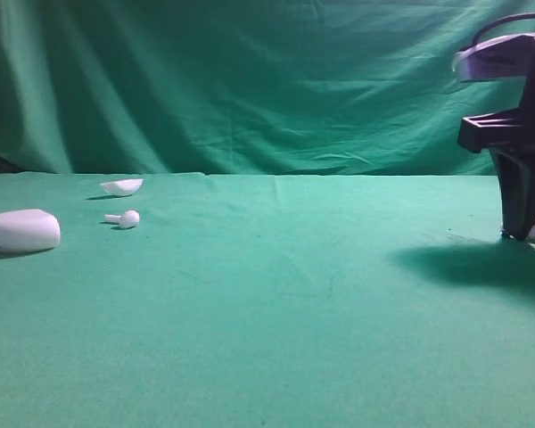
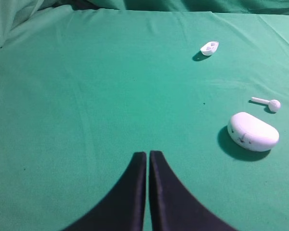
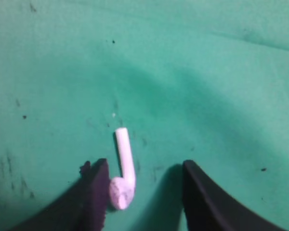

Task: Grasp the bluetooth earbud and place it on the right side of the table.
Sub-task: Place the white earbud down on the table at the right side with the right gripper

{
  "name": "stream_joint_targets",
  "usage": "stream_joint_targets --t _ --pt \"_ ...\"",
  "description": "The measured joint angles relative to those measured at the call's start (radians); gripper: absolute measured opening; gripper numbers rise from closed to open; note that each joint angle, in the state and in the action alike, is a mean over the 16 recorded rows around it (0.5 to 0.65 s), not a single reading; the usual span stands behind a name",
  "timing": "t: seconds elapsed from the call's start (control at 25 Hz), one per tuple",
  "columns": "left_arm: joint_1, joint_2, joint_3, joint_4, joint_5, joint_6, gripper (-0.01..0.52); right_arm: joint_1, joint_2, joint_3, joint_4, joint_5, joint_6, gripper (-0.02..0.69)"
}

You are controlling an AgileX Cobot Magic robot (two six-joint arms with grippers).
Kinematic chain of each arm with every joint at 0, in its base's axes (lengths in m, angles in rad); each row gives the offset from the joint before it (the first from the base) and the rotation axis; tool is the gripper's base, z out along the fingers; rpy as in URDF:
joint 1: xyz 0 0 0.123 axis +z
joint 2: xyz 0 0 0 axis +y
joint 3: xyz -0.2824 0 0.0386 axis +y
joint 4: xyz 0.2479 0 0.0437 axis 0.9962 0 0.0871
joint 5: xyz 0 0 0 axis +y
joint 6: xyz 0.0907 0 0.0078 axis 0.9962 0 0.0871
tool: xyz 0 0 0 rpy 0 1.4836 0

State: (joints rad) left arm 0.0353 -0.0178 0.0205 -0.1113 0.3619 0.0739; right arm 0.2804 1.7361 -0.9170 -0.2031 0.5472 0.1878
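Right end effector (image 3: 142, 192) is standing with its dark fingers apart at the bottom of the wrist view, and the tiny white plastic bluetooth earbud (image 3: 124, 173) is lying on the green cloth between them, its rounded head hard against the left-hand finger (image 3: 94, 195) in that frame, clear of the other, stem pointing up the frame. From the high camera, that end effector (image 1: 520, 234) is pointing down at the far right edge of the frame, tips on the green cloth tabletop (image 1: 276, 312), a sliver of white showing beside them. Over in the left wrist view, the left end effector (image 2: 147, 159) is hanging with its black fingers together, nothing between them. At the left of the high view, a second white earbud (image 1: 125, 218) is lying between a large white oval pebble-like case (image 1: 20, 231) and a shallow white shell-shaped lid (image 1: 122, 186).
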Motion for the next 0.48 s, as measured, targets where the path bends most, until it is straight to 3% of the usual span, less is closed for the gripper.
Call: stream_joint_targets --t 0.24,0.48 --pt "0.0 0.0 0.0 0.0 0.0 0.0 0.0 0.0 -0.043 -0.01 0.004 0.029 0.001 0.39" --pt "0.0 0.0 0.0 0.0 0.0 0.0 0.0 0.0 -0.136 -0.037 0.017 0.117 0.001 0.407"
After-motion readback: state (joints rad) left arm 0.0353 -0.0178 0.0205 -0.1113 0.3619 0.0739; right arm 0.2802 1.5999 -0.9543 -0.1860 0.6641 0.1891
